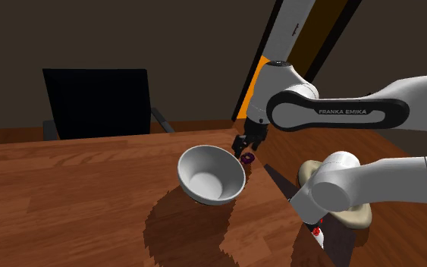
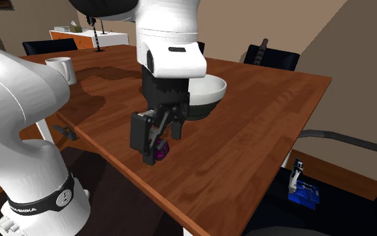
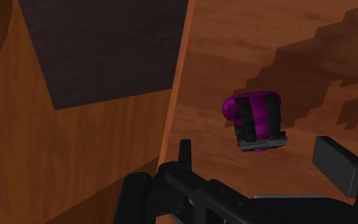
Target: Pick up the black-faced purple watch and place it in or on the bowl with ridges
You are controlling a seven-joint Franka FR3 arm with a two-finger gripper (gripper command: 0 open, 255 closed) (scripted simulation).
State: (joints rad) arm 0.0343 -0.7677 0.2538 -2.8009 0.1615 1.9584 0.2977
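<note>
Presently, the pincer [image 2: 159, 144] hangs low over the table [image 2: 247, 134]. Its 2 fingers [image 3: 336, 167] stand well apart and clasp nothing. The purple watch [image 3: 255, 118] lies on the table between them and touches neither. It is close to the table's edge and just beside the white bowl [image 1: 211, 178], on the shoulder view's right of it.

Progress is judged to be at the first step. The pincer is lined up on the watch, but no grasp has been made. Closing, lifting, the short carry to the bowl and the release all remain. The bowl holds nothing.

Markings: the white arm [image 1: 401, 106] carries the words "FRANKA EMIKA" on a dark band. No other legible writing was found. The watch face cannot be read.
</note>
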